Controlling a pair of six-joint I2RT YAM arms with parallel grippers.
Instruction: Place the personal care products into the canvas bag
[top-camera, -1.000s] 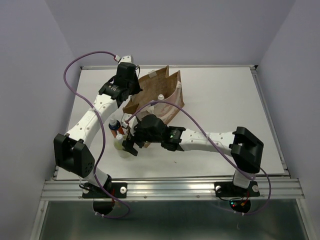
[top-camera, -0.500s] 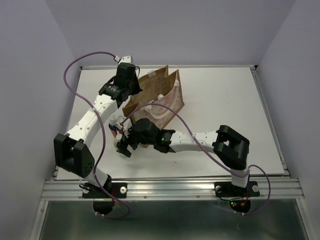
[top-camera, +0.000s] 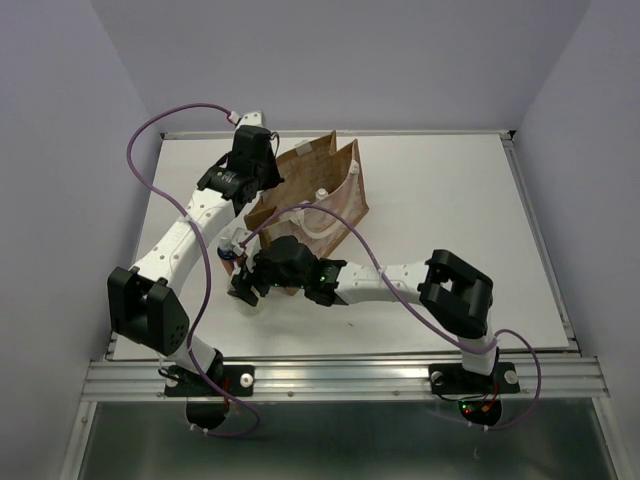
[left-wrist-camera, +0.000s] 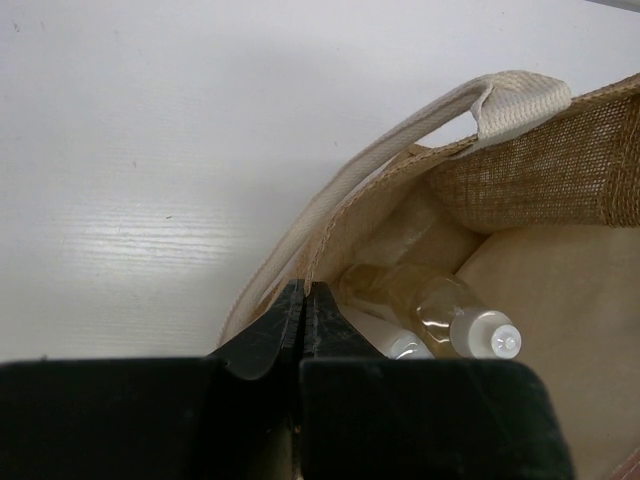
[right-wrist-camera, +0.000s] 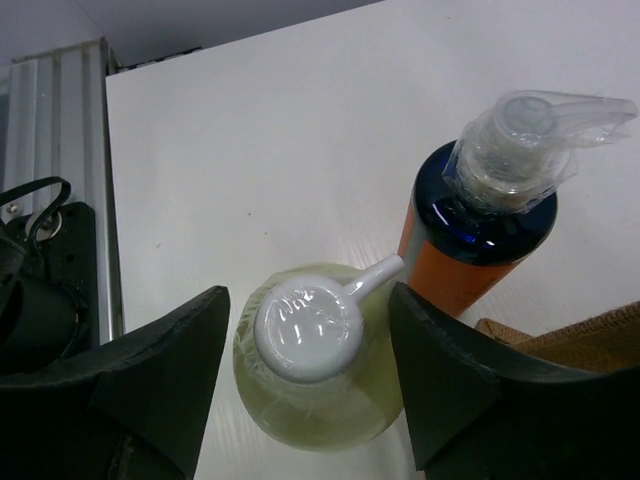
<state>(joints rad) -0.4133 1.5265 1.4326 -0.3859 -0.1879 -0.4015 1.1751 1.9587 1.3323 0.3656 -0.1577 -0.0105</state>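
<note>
I see the white table (top-camera: 450, 200) with the bag (top-camera: 322, 170) standing upright near its middle, mouth open to the overhead camera.

My left arm (top-camera: 185, 235) reaches to the bag's left side. The left gripper (left-wrist-camera: 303, 300) has its fingers pressed together on the bag's rim, right where the cream strap (left-wrist-camera: 400, 135) runs down to the edge.

My right arm (top-camera: 400, 280) stretches low across the table toward the left front of the bag. The right gripper (right-wrist-camera: 305, 300) has its fingers apart, one on each side of the yellow-green bottle (right-wrist-camera: 300, 400). Both sit very close to the bottle's sides, but I cannot tell whether they touch it. That bottle stands upright on the table with a white pump top.

Just beside it, nearer the bag, stands the orange bottle (right-wrist-camera: 455, 270), upright, with a dark blue collar and a clear cover over its pump.

Inside the bag, the left wrist view shows a clear bottle (left-wrist-camera: 450, 310) with a white cap lying against the lining, and another white cap (left-wrist-camera: 405, 345) just beside it.
</note>
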